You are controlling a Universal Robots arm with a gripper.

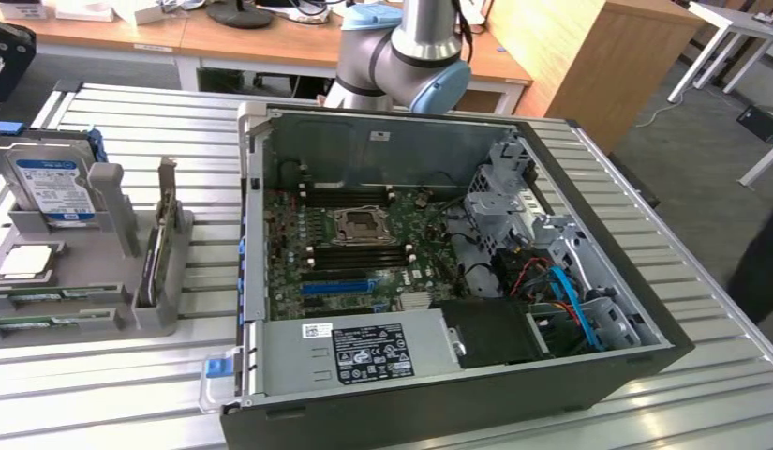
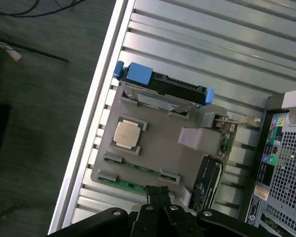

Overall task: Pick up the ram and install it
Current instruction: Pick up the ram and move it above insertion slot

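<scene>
Two ram sticks lie flat in a grey holder [image 2: 163,143]; they are thin green boards, one [image 2: 138,167] beside the other [image 2: 119,181]. My gripper [image 2: 157,193] hovers above the holder with its black fingers pressed together and nothing between them, their tips over the outer stick's end. In the exterior view the same sticks [image 1: 42,302] sit at the holder's front, at the exterior view's left. The open computer case [image 1: 248,234] stands in the middle, with the motherboard [image 1: 292,272] and its black memory slots [image 1: 355,255] exposed.
The holder also carries a hard drive in a blue caddy [image 2: 160,89], a processor chip [image 2: 127,134] and an upright card with a metal bracket [image 1: 161,234]. My arm's joint [image 1: 405,56] rises behind the case. The slatted metal table [image 1: 686,272] ends at a rail [image 2: 89,128] beside the holder.
</scene>
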